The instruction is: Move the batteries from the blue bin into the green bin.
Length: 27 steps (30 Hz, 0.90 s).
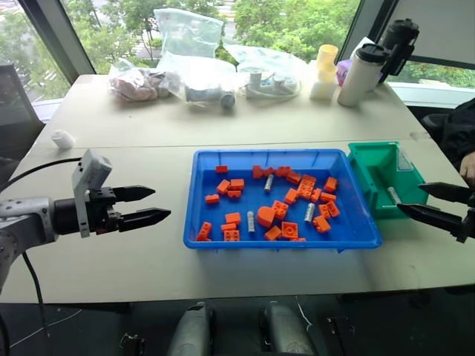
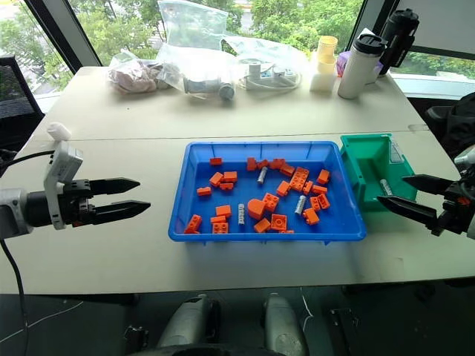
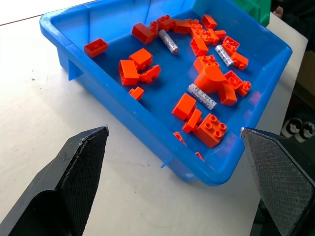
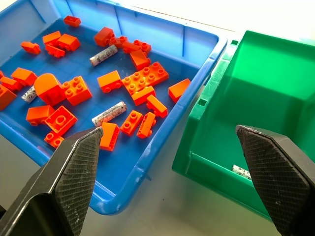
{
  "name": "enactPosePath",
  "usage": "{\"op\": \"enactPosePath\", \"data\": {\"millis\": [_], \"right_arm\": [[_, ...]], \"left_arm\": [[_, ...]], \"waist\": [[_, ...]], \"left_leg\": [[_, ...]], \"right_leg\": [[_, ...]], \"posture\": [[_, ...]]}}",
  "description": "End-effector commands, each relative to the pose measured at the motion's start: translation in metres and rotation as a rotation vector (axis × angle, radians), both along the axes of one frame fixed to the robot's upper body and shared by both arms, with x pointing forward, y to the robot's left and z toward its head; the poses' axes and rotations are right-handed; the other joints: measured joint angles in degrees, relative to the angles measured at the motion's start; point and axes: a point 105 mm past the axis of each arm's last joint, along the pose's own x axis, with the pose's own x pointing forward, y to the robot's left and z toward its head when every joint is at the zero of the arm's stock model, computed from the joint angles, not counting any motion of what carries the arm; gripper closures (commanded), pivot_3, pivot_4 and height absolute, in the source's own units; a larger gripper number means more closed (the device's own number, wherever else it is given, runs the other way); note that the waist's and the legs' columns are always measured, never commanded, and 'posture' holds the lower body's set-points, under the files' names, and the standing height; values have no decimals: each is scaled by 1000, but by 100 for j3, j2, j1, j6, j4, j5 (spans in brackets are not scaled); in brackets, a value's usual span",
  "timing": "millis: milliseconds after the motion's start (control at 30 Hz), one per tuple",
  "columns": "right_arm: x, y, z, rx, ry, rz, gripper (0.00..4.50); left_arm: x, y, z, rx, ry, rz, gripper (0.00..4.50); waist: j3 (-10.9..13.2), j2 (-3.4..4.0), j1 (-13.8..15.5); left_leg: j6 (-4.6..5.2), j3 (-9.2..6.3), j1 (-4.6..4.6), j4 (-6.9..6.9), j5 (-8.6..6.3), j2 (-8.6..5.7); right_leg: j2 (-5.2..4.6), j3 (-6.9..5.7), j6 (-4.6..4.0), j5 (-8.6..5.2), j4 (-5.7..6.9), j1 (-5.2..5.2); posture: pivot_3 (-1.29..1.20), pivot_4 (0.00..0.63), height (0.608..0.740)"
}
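The blue bin lies mid-table and holds three silvery batteries scattered among orange bricks. Against its right side stands the green bin, with one battery lying inside. My left gripper hangs open to the left of the blue bin, above bare table, holding nothing. My right gripper is open at the green bin's near right corner, its fingers empty. The right wrist view looks down on both bins, with a battery near the blue bin's right wall.
Clear plastic bags, a white flask, a black bottle and cream cups line the table's far side. A small white object sits far left. A person's hand shows at the right edge.
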Motion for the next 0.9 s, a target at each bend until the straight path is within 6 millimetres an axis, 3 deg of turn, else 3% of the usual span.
{"op": "enactPosePath", "data": {"millis": [33, 433, 733, 800, 900], "right_arm": [[0, 0, 5, -4, -36, 7, 26], [1, 3, 4, -2, -41, 9, 26], [11, 7, 2, 15, -22, -15, 26], [20, 15, 7, 52, 35, -11, 26], [40, 67, 18, 143, 31, 149, 26]], "left_arm": [[1, 0, 12, 10, -55, 1, 0], [3, -2, 12, 8, -51, -7, 0], [15, 9, 8, 96, -93, -20, 0], [21, 4, 3, 120, -103, -73, 0], [23, -19, 3, 109, -105, -218, 0]], "waist": [[0, 0, -1], [0, 0, -9], [0, 1, -8], [1, 3, -14], [1, 2, -55]], "left_leg": [[0, 0, 0, 0, 0, 0], [0, 0, 0, 0, 0, -1], [0, 1, 0, 0, 0, -2], [0, 4, 0, 0, 0, -3], [-5, 10, 3, 5, 3, 0]], "right_leg": [[0, 0, 0, 0, 0, 0], [5, -1, 1, 1, 2, -1], [9, -1, 0, 0, 3, -1], [8, -1, 0, 0, 3, -2], [7, 2, -19, -6, 5, -3]], "posture": [[0, 150, 740], [0, 150, 740], [0, 150, 740], [0, 150, 740], [0, 150, 740]]}}
